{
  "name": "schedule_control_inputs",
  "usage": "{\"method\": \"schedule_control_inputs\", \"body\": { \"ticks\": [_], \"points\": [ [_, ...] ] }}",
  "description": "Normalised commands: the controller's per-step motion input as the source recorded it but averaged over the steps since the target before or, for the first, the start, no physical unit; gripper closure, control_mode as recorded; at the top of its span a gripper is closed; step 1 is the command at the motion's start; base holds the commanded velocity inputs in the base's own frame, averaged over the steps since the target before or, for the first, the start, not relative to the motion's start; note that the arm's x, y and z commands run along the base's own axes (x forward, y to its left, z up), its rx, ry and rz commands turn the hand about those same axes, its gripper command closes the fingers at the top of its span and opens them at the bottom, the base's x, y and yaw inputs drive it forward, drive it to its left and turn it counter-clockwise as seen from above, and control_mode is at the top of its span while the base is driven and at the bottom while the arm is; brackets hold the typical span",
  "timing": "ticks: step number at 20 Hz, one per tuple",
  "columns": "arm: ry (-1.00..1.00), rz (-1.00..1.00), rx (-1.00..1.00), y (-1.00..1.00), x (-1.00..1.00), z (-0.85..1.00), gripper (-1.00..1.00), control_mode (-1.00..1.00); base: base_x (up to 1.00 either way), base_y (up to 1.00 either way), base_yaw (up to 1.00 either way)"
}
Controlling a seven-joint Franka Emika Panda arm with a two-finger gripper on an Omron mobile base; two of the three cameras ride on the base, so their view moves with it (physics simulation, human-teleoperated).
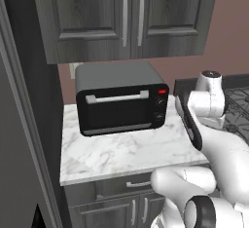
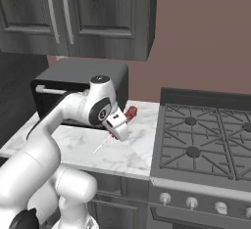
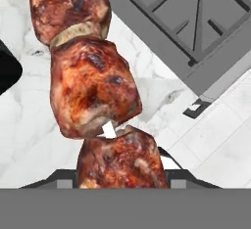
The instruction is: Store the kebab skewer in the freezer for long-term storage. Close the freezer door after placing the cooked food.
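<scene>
i hold the kebab skewer (image 3: 93, 101) clamped in the end effector (image 2: 119, 126), lifted off the marble worktop (image 2: 128, 152) beside the stove (image 2: 203, 140) so it can travel to the freezer.

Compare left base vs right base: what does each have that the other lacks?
Left base: the toaster oven's front with handle and knobs, and the grey fridge side at left. Right base: the gripper closed on the kebab skewer above the counter, plus the full stove. Both: marble counter, upper cabinets, the arm.
</scene>
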Motion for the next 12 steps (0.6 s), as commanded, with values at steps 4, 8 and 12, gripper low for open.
{"method": "schedule_control_inputs", "body": {
  "ticks": [4, 8, 12],
  "points": [
    [-0.04, -0.26, 0.03, 0.3, -0.28, 0.79, 1.0, -1.0, 0.0, 0.0, 0.0],
    [0.0, -0.3, 0.04, 0.18, -0.35, 0.6, 1.0, -1.0, 0.0, 0.0, 0.0],
    [0.0, -0.33, 0.09, 0.06, -0.41, 0.44, 1.0, -1.0, 0.0, 0.0, 0.0]
  ]
}}
